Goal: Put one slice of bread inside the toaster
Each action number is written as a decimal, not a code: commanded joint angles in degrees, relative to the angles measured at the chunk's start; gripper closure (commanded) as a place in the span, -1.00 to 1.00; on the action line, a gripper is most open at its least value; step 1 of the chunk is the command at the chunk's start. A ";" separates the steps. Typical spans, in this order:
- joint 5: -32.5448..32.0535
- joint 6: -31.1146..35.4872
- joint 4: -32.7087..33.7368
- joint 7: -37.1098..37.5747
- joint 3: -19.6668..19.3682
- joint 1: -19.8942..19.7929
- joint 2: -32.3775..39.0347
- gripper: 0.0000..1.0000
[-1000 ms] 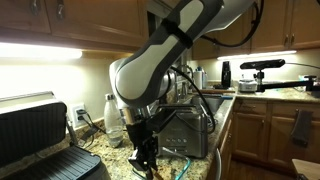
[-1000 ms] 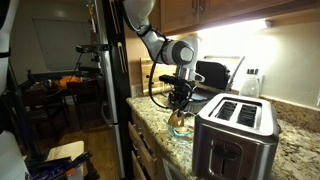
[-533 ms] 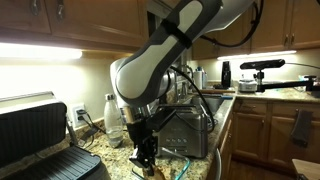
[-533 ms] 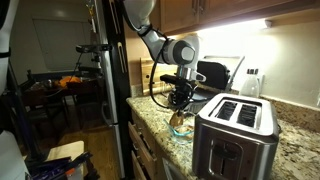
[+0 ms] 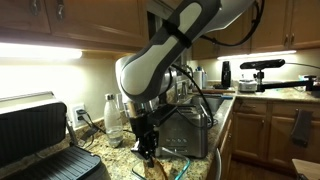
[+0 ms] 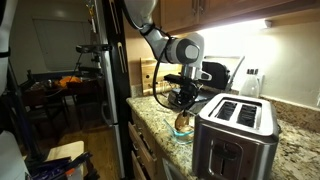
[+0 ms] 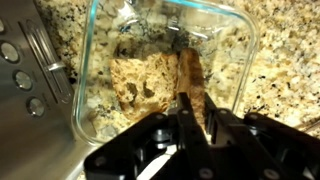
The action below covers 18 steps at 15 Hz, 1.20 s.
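In the wrist view my gripper (image 7: 188, 118) is shut on a tan slice of bread (image 7: 191, 78), held on edge, still partly inside a clear glass dish (image 7: 232, 40) on the granite counter. Another slice (image 7: 140, 80) lies flat inside the dish. The steel toaster (image 7: 25, 75) edges the left of that view with its round controls. In both exterior views the gripper (image 5: 147, 152) (image 6: 183, 108) hangs beside the toaster (image 5: 185, 132) (image 6: 236, 140), whose top slots (image 6: 238, 110) are open. The held slice (image 6: 183, 122) shows with its lower part still in the dish (image 6: 181, 133).
A black hinged contact grill (image 5: 35, 135) stands open at the counter's end. A white bottle (image 5: 112, 118) and cables sit behind the arm. A sink (image 5: 215, 103) and a camera tripod (image 5: 262, 70) lie beyond the toaster. A refrigerator (image 6: 110, 80) borders the counter edge.
The gripper has risen a little with the bread slice and shifted slightly toward the toaster; the slice is still partly in the dish.
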 commanded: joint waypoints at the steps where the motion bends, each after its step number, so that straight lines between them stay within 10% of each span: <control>1: -0.27 2.41 -3.39 1.69 -0.87 -0.11 -4.34 0.85; 18: -0.76 7.94 -11.16 3.15 -2.50 -1.25 -16.11 0.85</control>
